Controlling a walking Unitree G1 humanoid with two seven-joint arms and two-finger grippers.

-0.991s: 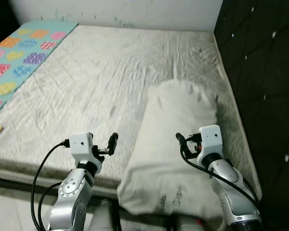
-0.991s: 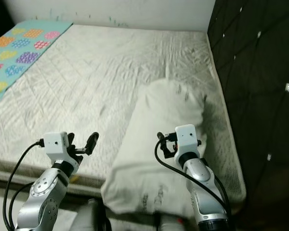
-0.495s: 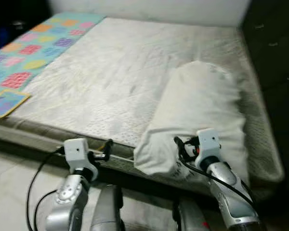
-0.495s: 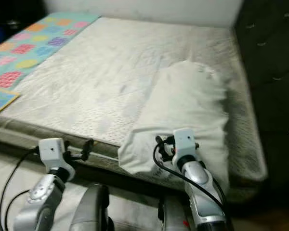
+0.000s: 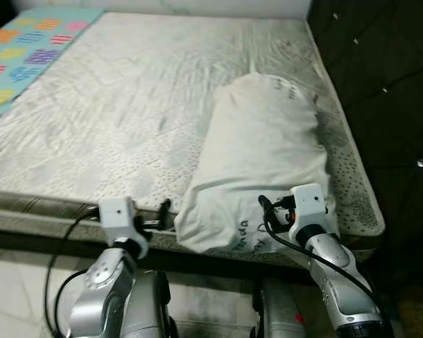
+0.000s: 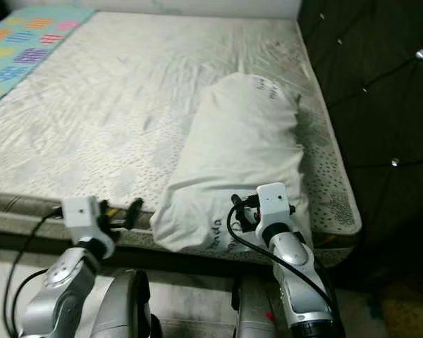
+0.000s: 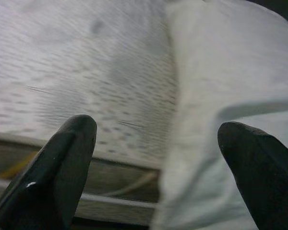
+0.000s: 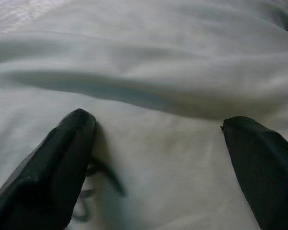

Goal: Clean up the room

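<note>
Lying at the far left of the bed [image 5: 127, 105] is a patterned blanket [image 5: 28, 42]. Left gripper [image 7: 158, 158] hovers at the mattress edge, fingers released. White pillow [image 5: 261, 155] lies near the headboard [image 5: 381, 84]; right gripper [image 8: 158, 158], fingers released, is just before it.

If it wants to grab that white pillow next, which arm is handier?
Probably the right. The right gripper is open directly at the near end of the pillow, whose fabric lies between its fingers. The left gripper, also open, faces the mattress edge beside the pillow.
</note>
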